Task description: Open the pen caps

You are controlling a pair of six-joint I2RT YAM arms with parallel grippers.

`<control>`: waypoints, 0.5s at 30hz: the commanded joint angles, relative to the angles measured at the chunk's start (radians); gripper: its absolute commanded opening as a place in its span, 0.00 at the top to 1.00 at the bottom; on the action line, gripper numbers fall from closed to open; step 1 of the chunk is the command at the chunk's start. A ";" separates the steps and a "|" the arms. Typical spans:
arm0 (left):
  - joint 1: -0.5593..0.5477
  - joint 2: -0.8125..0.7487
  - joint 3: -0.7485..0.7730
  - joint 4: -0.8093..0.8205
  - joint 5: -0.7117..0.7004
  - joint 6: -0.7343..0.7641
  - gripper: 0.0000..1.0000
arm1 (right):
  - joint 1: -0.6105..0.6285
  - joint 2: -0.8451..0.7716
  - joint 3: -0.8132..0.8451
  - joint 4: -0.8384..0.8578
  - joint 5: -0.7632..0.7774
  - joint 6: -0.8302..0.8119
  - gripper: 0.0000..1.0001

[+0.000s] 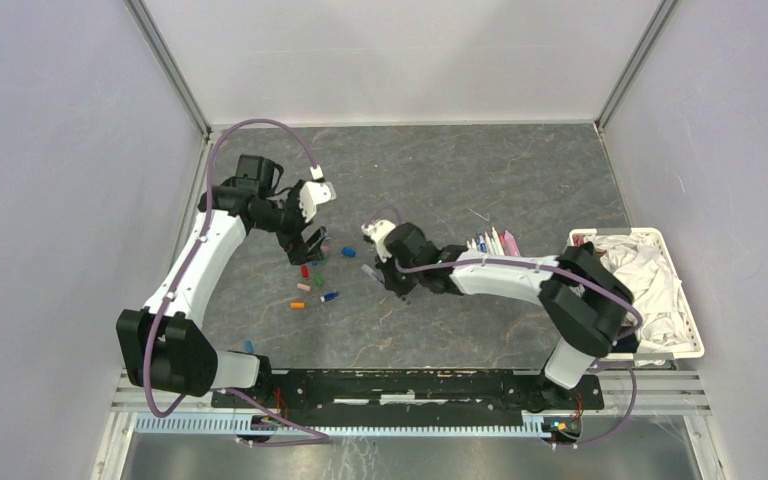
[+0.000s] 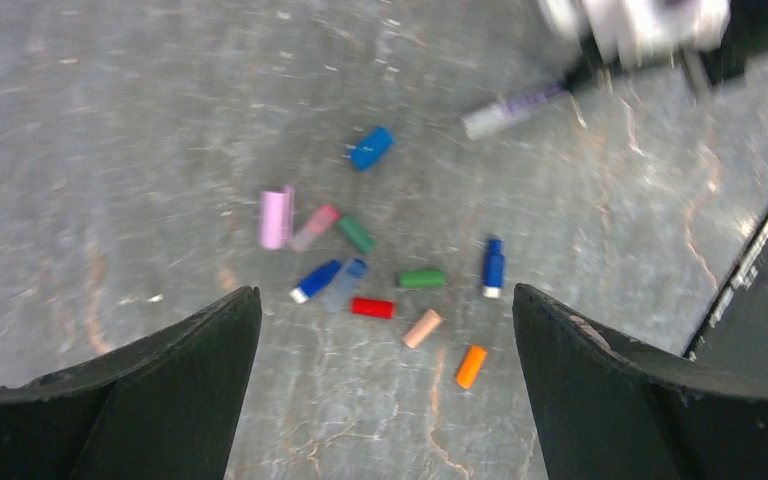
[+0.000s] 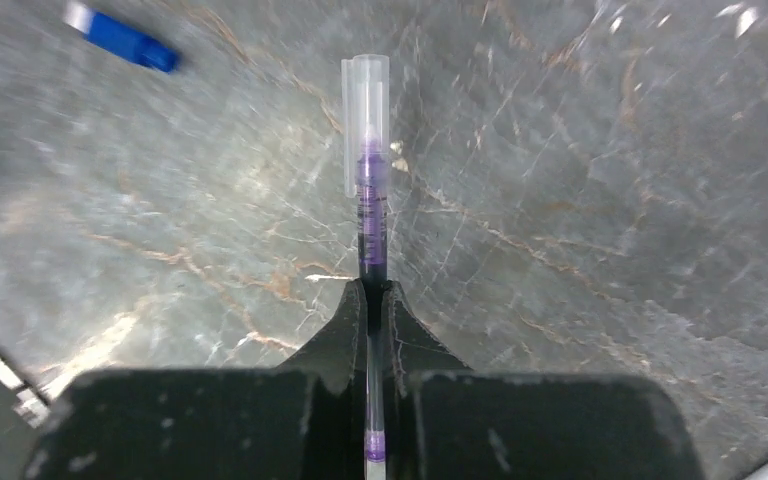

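Note:
My right gripper is shut on a thin purple pen that points away from the wrist, low over the grey table. A clear cap sits over its tip. That pen also shows blurred at the top of the left wrist view. Several loose pen caps lie under my left gripper, which hangs open and holds nothing: blue, pink, green, red, orange. From above, the left gripper hovers over the caps and the right gripper is just right of them.
More pens lie bunched behind the right forearm. A white basket holding white cloth stands at the right edge. One blue cap lies ahead and left of the held pen. Metal frame posts bound the table.

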 commanded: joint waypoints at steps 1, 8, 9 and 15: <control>-0.006 -0.047 -0.052 -0.109 0.154 0.237 0.00 | -0.082 -0.146 0.021 -0.017 -0.299 -0.029 1.00; -0.140 -0.096 -0.094 -0.162 0.173 0.393 0.00 | -0.134 -0.160 0.103 -0.115 -0.642 -0.044 1.00; -0.168 -0.103 -0.097 -0.155 0.167 0.390 0.00 | -0.134 -0.153 0.111 -0.117 -0.677 -0.042 1.00; -0.267 -0.077 -0.097 -0.151 0.117 0.381 0.09 | -0.134 -0.136 0.125 -0.091 -0.796 -0.021 1.00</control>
